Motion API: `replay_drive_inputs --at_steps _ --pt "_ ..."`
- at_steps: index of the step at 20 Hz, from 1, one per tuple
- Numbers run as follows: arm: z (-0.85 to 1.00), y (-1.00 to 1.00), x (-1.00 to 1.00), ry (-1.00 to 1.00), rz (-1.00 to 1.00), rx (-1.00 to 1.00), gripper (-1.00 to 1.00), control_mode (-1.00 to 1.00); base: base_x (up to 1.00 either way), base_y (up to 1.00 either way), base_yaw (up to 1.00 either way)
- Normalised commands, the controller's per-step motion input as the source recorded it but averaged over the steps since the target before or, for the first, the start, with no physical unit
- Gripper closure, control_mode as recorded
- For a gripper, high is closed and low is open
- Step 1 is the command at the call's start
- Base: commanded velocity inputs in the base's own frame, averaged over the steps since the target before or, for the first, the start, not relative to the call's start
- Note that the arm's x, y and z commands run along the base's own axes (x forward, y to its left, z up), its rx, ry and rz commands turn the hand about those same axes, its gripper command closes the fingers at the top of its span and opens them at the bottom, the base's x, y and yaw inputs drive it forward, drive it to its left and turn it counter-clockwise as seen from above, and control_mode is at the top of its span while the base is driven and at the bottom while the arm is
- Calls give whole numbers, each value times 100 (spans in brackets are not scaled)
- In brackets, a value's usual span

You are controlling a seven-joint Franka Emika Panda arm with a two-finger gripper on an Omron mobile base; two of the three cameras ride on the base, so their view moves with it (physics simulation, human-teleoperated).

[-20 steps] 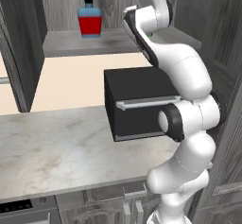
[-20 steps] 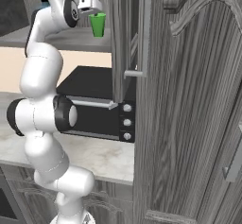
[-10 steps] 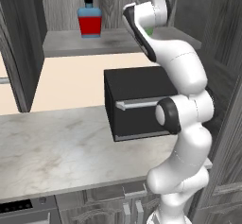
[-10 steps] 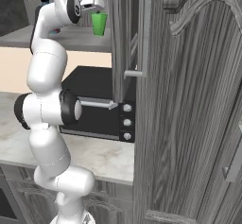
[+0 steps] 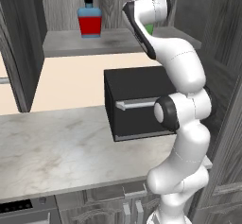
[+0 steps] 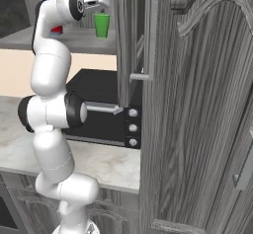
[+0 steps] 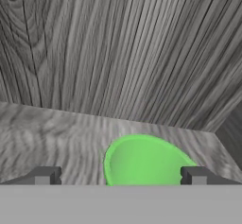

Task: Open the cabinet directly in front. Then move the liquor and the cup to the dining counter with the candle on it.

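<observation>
Left base view: the cabinet (image 5: 28,53) stands open, its grey shelf bare in front. The liquor (image 5: 89,19) stands upright at the back of the shelf, left of the arm. A sliver of the cup (image 5: 149,29) shows green behind the arm's upper link. Below the shelf, a black microwave (image 5: 137,100) sits on the marble counter (image 5: 56,152).

Right base view: the gripper (image 6: 101,2) hangs just above the cup (image 6: 102,25), which stands upright on the shelf near the open door (image 6: 129,30) with its silver handle (image 6: 150,35).

Hand view: the gripper (image 7: 120,176) looks down into the cup (image 7: 144,160); its fingertips (image 7: 45,175) stand wide apart, one on either side of the green rim, holding nothing.
</observation>
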Motion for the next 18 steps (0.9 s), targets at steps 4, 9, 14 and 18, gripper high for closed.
replay_drive_inputs --at_steps 4,9,14,18 --pt "0 0 0 0 0 0 -100 -100 0 0 0" --pt "0 0 0 0 0 0 -100 -100 0 0 0" --pt "-1 0 0 0 0 0 -100 -100 0 0 0" --pt "-10 0 0 1 0 0 -100 -100 0 0 0"
